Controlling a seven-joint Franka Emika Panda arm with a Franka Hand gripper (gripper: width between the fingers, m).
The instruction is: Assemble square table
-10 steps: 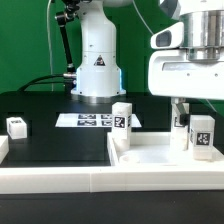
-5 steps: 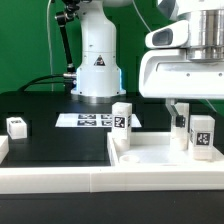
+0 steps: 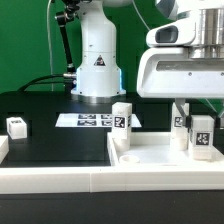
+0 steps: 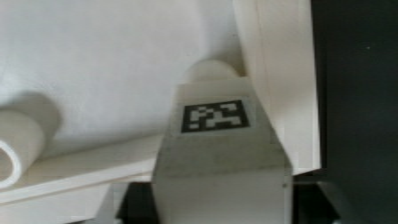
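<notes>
As the pincer (image 3: pixel 199 122) hovers at a white tagged leg (image 3: pixel 203 138), upright near the white slab (image 3: pixel 150 158) edge, I can't tell whether it grips; black counter (image 3: pixel 60 145) spreads alongside.

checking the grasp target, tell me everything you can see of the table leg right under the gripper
The leg is a small white block, plastic by its look, with a black-and-white tag on one face. In the wrist view its far end narrows to a rounded tip. It stands upright at the exterior view's right, its foot on or in the white slab. The gripper hangs over it with a finger on each side; whether they touch it cannot be told.
</notes>
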